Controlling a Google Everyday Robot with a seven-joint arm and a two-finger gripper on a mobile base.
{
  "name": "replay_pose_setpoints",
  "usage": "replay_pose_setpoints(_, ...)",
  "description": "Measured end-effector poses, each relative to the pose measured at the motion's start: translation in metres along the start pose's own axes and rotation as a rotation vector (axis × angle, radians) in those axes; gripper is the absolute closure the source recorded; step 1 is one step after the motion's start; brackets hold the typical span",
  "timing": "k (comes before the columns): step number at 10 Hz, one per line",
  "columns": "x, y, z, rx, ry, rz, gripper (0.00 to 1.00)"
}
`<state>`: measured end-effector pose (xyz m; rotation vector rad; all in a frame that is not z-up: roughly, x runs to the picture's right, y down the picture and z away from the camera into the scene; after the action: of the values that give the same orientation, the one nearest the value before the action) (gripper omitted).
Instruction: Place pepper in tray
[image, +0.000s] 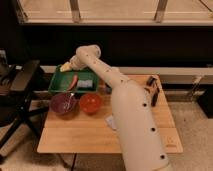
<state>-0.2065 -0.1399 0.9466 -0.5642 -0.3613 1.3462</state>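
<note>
Jaws are clenching the pepper (64, 67); the gripper (67, 65) is hanging at the tray's (54, 84) 11 o'clock corner, over the far rim. A slim red-orange thing (73, 81) is lying inside. The purple bowl (63, 103) and red bowl (90, 103) are sitting at the tray's 6 o'clock on the counter (85, 136).

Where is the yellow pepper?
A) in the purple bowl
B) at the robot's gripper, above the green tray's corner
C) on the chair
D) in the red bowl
B: the pepper sits in the gripper, raised above the far left corner of the tray.
</note>
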Motion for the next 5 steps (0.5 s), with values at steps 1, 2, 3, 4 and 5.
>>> replay_pose_setpoints(1,0.003,0.000,0.005,0.000,0.016,-0.004,0.20)
replay_pose_setpoints(2,0.006,0.000,0.011,-0.005,0.030,-0.004,0.20)
replay_pose_setpoints(3,0.013,-0.002,0.021,-0.016,0.047,0.003,0.20)
replay_pose_setpoints(4,0.014,-0.002,0.022,-0.018,0.048,0.005,0.20)
replay_pose_setpoints(5,0.014,-0.003,0.022,-0.018,0.048,0.006,0.20)
